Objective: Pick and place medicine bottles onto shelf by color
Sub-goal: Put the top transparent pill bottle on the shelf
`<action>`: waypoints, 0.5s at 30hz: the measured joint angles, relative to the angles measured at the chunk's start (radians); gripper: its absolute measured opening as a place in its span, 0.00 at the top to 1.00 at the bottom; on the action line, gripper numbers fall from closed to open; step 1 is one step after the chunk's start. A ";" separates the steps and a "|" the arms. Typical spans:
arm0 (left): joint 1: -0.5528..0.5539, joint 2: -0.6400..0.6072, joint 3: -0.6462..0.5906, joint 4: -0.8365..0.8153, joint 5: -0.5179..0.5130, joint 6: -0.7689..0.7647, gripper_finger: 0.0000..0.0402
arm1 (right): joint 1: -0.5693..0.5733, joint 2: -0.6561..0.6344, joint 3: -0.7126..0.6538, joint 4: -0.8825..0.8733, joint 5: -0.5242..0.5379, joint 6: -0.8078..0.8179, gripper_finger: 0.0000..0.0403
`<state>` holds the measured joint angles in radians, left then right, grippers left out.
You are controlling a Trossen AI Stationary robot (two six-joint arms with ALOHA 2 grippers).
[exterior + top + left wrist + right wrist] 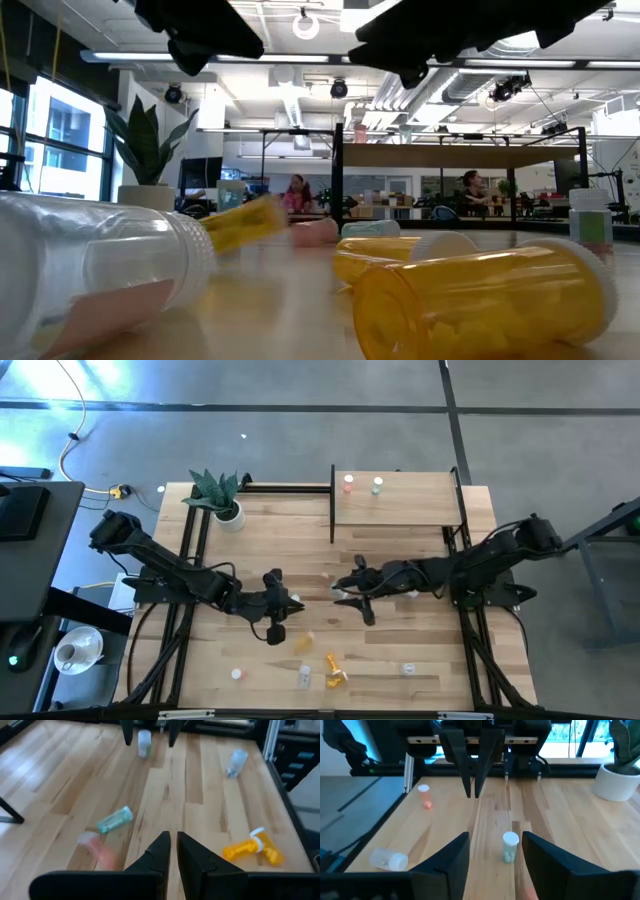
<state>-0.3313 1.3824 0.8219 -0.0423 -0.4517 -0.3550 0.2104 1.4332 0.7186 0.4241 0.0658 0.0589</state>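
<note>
right hand part open high above the table, around nothing; left hand empty, pressed together, facing it at mid-table.
high view: shelf [400,500] at the table's [420,650] far edge carries a red bottle [348,484] and a green one [377,486]; left hand [292,605] and right hand [340,588] sit tip to tip, so a lift risks a clash. low view: orange bottle [480,300] and clear bottle [100,265] lie on their sides up front and may roll if bumped. left wrist view: fingers [172,852] nearly touching, holding nothing; teal bottle [115,819] lies near. right wrist view: green bottle [510,846] stands well beyond the spread fingers [451,852]; a close now would not touch it.
</note>
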 joint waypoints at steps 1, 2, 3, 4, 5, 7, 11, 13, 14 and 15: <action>0.000 0.002 0.001 0.003 0.000 0.000 0.94 | 0.000 0.004 0.008 -0.017 0.000 0.000 0.54; -0.001 0.002 0.001 0.001 0.000 0.000 0.94 | 0.000 0.007 0.015 -0.039 0.000 0.003 0.52; -0.001 0.003 0.001 -0.002 0.000 0.000 0.94 | 0.000 0.008 0.022 -0.057 0.000 0.009 0.51; -0.002 0.003 0.001 -0.002 0.000 0.002 0.94 | 0.000 0.008 0.027 -0.073 0.000 0.013 0.50; -0.003 -0.001 0.001 -0.004 0.000 0.006 0.94 | 0.000 0.008 0.034 -0.089 0.000 0.023 0.49; -0.005 -0.007 0.001 -0.009 -0.001 0.022 0.94 | 0.000 0.008 0.043 -0.115 0.000 0.037 0.47; -0.013 -0.007 0.001 -0.019 -0.005 0.027 0.94 | -0.001 0.008 0.059 -0.194 0.001 0.086 0.47; -0.019 -0.007 0.001 -0.025 -0.006 0.027 0.94 | -0.006 0.008 0.068 -0.240 0.006 0.129 0.48; -0.022 -0.007 0.001 -0.034 -0.009 0.027 0.94 | -0.008 0.008 0.071 -0.260 0.012 0.151 0.48; -0.025 -0.007 0.001 -0.043 -0.016 0.026 0.94 | -0.012 0.008 0.073 -0.283 0.022 0.172 0.48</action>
<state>-0.3562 1.3754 0.8230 -0.0856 -0.4676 -0.3287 0.1979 1.4410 0.7921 0.1410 0.0880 0.2305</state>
